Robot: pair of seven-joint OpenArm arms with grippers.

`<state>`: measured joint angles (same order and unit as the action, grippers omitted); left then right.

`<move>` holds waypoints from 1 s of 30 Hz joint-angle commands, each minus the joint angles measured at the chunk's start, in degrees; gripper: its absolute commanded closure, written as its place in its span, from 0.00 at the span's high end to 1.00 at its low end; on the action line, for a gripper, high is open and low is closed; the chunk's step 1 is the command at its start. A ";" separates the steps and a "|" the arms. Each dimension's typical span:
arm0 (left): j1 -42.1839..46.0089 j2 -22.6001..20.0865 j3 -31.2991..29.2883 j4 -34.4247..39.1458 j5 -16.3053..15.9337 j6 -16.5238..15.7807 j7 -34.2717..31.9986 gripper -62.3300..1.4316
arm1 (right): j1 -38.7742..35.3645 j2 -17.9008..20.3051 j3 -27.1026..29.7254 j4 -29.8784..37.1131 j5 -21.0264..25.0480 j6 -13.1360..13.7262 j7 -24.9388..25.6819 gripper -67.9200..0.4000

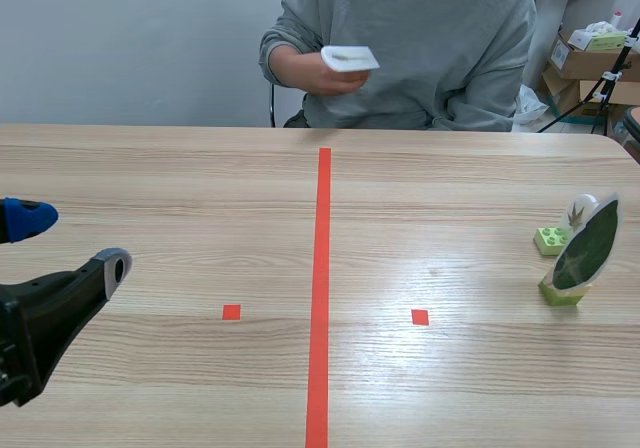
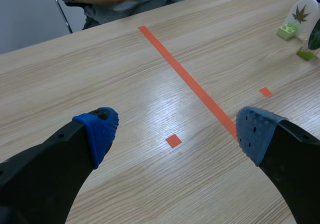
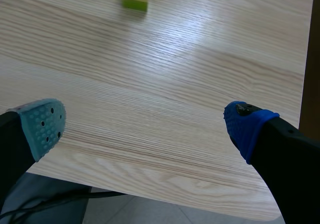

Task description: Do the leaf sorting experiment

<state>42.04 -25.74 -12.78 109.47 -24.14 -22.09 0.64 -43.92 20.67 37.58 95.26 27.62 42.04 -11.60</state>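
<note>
While we watched:
leaf card (image 1: 588, 243): looked light, tippy; we'd grab its green block (image 1: 558, 291).
left gripper (image 2: 177, 131), right gripper (image 3: 146, 128): jaws were spread.

Right edge of the desk (image 1: 200, 188): a leaf card (image 1: 588, 248) stands in a block (image 1: 560, 293), second leaf card (image 1: 579, 210) just behind, person (image 1: 420, 38) seated far side.

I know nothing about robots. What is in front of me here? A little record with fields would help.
person: across the table, holding a white card
leaf cards: dark card and pale card, each upright on a green block, right side of table
left gripper: open, empty, above the table
right gripper: open, empty, at the table's edge
marks: red tape line, two red squares
</note>
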 commanded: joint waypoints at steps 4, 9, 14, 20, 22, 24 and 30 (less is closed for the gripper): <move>-0.04 0.28 -0.11 0.83 -0.70 -0.11 -0.81 0.82 | -1.03 1.29 -2.16 10.01 -0.48 0.68 0.72 1.00; -0.17 0.28 -0.11 0.83 -0.70 -0.11 -0.81 0.82 | -0.61 2.80 -7.50 19.54 -2.97 0.68 0.90 1.00; -0.20 0.31 -0.11 0.83 -0.70 -0.11 -0.87 0.82 | 2.82 3.76 -15.47 22.69 -5.62 0.68 1.05 1.00; -0.20 0.31 -0.11 0.83 -0.72 -0.11 -1.18 0.82 | 4.72 2.62 -22.43 22.67 -6.43 0.68 2.38 1.00; -0.17 0.31 -0.11 0.83 -0.72 -0.11 -1.18 0.82 | 4.72 1.60 -23.10 22.67 -6.45 0.68 2.40 1.00; -0.17 0.31 -0.11 0.83 -0.74 -0.11 -1.18 0.82 | 4.68 0.68 -23.08 22.67 -6.40 0.68 2.51 1.00; -0.17 0.31 -0.11 0.83 -2.01 -0.13 -1.11 0.82 | 4.66 -0.35 -23.04 22.67 -4.42 0.68 1.20 1.00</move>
<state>42.02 -25.74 -12.78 109.47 -25.19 -22.09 0.43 -39.07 20.01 13.54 118.04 22.48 42.30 -10.41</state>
